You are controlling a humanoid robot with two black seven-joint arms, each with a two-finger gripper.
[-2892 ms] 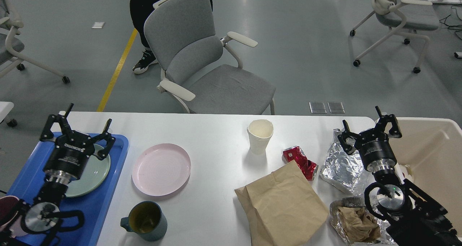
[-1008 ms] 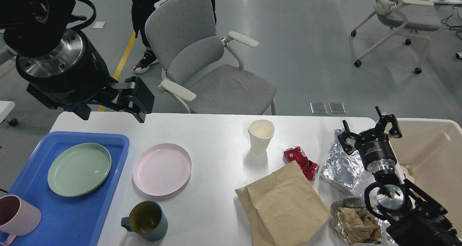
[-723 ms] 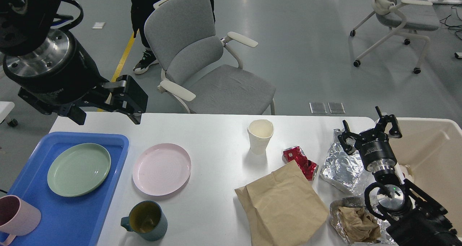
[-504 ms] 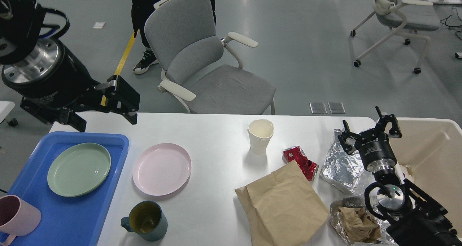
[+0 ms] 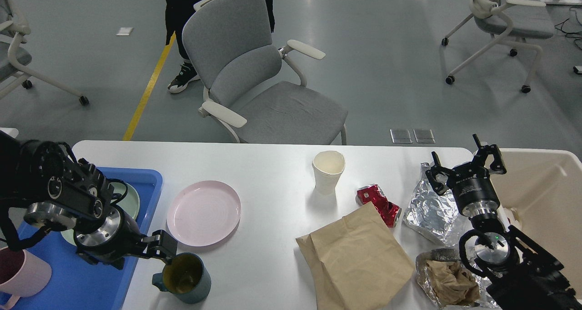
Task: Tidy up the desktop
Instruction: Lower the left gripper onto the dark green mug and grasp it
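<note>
The white surface [image 5: 273,164] filled the lower half of the head view and was cluttered from end to end. The left end effector [image 5: 154,252] hung low at the near left, just at the rim of the dark teal mug [image 5: 184,278]; it was seen edge-on, so I cannot tell how far its fingers were spread or whether they touched the mug. Behind it the blue tray [image 5: 150,182] held a green plate [image 5: 129,196], largely hidden by the arm, and a pink mug [image 5: 20,273], while a pink plate [image 5: 203,213] lay beside the tray. The right end effector [image 5: 466,167] stood over crumpled foil [image 5: 429,212] with its fingers apart and nothing between them, next to the beige bin [image 5: 545,187]. A paper cup [image 5: 328,171], a crushed red can [image 5: 378,203] and a brown paper bag [image 5: 357,255] lay between. The likely next step was gripping the teal mug. A finger landing on the rim instead of straddling the wall could tip or shove it, and it sat near the front edge, so a push might send it off. The arm's bulk might also knock the pink mug or the green plate.
</note>
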